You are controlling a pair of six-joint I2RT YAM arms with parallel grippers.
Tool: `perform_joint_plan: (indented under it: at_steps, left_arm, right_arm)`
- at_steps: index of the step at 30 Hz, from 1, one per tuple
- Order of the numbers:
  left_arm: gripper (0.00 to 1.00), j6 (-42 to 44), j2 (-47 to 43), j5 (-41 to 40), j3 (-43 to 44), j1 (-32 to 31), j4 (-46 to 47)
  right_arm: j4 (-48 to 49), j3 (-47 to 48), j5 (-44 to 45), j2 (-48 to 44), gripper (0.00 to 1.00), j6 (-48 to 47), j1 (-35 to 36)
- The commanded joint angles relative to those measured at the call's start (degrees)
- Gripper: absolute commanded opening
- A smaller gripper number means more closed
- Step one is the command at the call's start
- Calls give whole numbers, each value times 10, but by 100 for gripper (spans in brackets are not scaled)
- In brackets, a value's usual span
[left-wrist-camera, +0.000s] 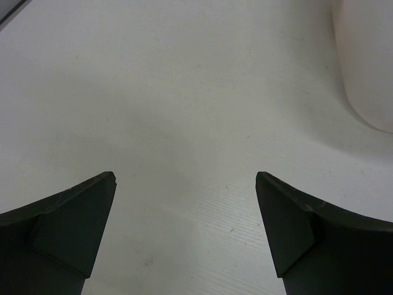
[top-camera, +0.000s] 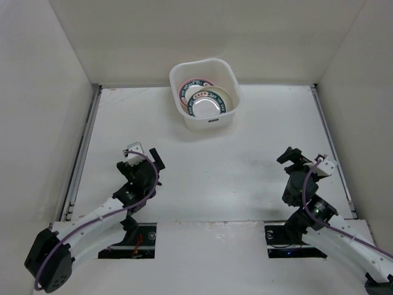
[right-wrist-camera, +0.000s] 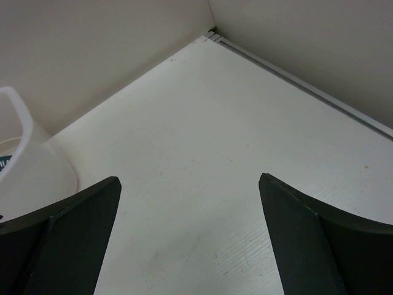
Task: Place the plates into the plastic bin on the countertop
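At the left of the flat white table (top-camera: 245,178), the black two-finger left pincer (top-camera: 146,155) stands wide open and grips nothing. Its wrist view shows only bare surface between its fingers, with a curved slice of tub wall at the upper right. Ahead of it and off to its right, by the far wall at about the middle of the table, sits the white translucent rounded-square plastic bin (top-camera: 209,125), upright, its small dark label facing the arms. Inside lie the small round plates (top-camera: 212,103): a white one with a dark teal patterned rim on top, overlapping another with a reddish patterned rim behind it. How many are stacked beneath them I cannot tell. No plate shows on the table outside the bin in any view, so I judge the task done or all but done, with no pick left to make. Farther right, the black right pincer (top-camera: 305,161) is likewise spread open and empty. The bin lies ahead and well to its left, just catching the left edge of its wrist view. Round plates give no long axis to line up. The bin is nearer the left arm, which would have the shorter reach should any further move be needed.
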Motion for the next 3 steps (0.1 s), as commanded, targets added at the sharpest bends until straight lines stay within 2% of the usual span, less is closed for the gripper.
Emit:
perform_joint_plan:
  at_steps: [1, 3]
  left_arm:
    - [100, -14, 9, -29, 33, -3, -13]
    - [100, -18, 11, -29, 31, -4, -13]
  right_arm:
    - [18, 2, -2, -4, 100, 0, -2]
    - [18, 2, -3, -4, 100, 0, -2]
